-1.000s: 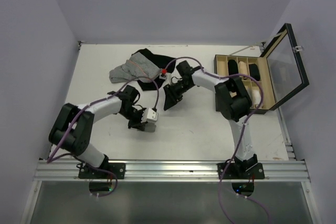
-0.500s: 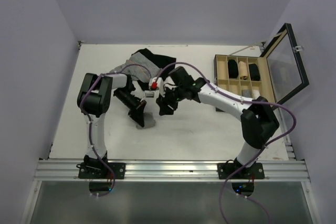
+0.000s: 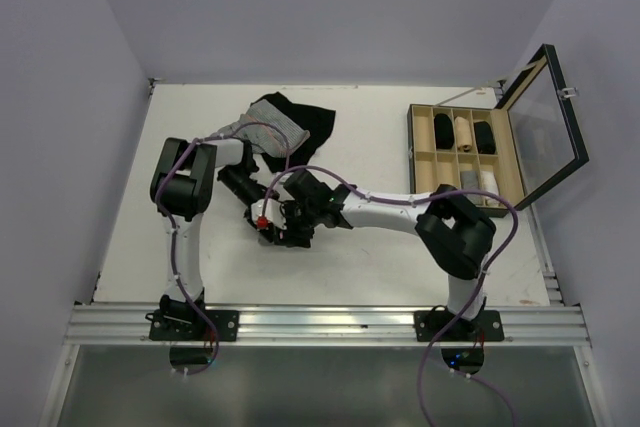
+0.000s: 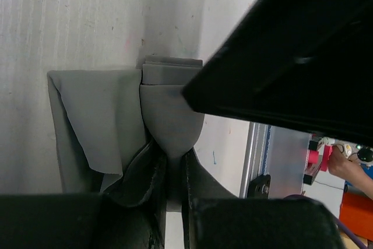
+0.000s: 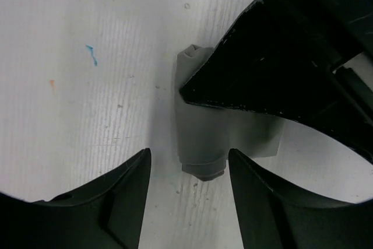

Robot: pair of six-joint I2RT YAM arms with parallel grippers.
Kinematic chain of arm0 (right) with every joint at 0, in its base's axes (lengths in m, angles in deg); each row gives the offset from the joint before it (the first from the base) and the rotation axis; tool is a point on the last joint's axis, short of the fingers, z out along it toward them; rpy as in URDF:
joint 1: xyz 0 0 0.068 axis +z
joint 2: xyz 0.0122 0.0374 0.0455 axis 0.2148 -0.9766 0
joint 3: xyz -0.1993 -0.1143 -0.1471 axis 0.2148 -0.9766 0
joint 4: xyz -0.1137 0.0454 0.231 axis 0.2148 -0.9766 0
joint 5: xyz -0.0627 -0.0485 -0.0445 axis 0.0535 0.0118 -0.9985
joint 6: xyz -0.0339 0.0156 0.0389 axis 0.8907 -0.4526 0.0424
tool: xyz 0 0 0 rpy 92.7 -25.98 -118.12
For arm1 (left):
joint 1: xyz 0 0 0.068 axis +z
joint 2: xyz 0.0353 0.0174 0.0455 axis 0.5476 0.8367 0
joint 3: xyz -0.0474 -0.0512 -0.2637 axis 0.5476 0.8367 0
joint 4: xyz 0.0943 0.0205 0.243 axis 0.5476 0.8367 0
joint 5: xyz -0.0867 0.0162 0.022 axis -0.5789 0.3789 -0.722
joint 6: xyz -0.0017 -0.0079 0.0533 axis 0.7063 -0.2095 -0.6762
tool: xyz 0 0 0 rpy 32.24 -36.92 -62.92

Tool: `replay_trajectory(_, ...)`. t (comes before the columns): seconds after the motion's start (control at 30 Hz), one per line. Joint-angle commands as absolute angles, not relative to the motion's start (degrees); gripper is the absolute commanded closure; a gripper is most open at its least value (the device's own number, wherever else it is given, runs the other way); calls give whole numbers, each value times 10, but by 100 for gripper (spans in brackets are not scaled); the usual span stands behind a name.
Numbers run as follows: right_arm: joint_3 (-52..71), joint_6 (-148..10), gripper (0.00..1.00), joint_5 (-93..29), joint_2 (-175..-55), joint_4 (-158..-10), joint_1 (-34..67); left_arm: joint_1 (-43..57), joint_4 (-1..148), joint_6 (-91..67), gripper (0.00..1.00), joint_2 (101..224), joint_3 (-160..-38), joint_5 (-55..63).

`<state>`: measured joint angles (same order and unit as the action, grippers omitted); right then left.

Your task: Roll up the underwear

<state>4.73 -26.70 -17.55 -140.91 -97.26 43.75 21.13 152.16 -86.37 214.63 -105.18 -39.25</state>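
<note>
The underwear (image 4: 169, 115) is a plain grey cloth, partly rolled into a short tube on the white table. In the left wrist view my left gripper (image 4: 173, 173) is shut and pinches one end of the roll. In the right wrist view the roll (image 5: 204, 138) lies just ahead of my right gripper (image 5: 189, 196), which is open, its fingers either side of the roll's end without touching it. In the top view both grippers, left (image 3: 264, 224) and right (image 3: 285, 235), meet over the cloth and hide most of it.
A grey-and-white pinstriped garment (image 3: 262, 127) and a black garment (image 3: 312, 123) lie piled at the back of the table. A wooden compartment box (image 3: 462, 159) with an open glass lid (image 3: 545, 117) stands at the right and holds rolled items.
My right gripper has swung left and nearer, down to the roll beside the left gripper. The left gripper has kept hold of the cloth for the last half second.
</note>
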Motion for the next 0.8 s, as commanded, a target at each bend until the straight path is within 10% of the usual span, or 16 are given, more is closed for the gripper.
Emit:
replay_trajectory(0.0, 45, -233, 40, -197, -1435, -905, 447, 216, 1439, -885, 87, 2164, -1062, -305)
replay_trajectory(0.27, 35, -226, 50, -196, -1475, -886, 451, 215, 1434, -881, 82, 2164, -1066, -308)
replay_trajectory(0.4, 35, -234, 100, -186, -1486, -906, 450, 217, 1430, -877, 78, 2156, -1065, -312)
replay_trajectory(0.77, 139, -336, 100, 27, -1584, -1076, 380, 388, 1453, -966, 52, 1908, -1023, -454)
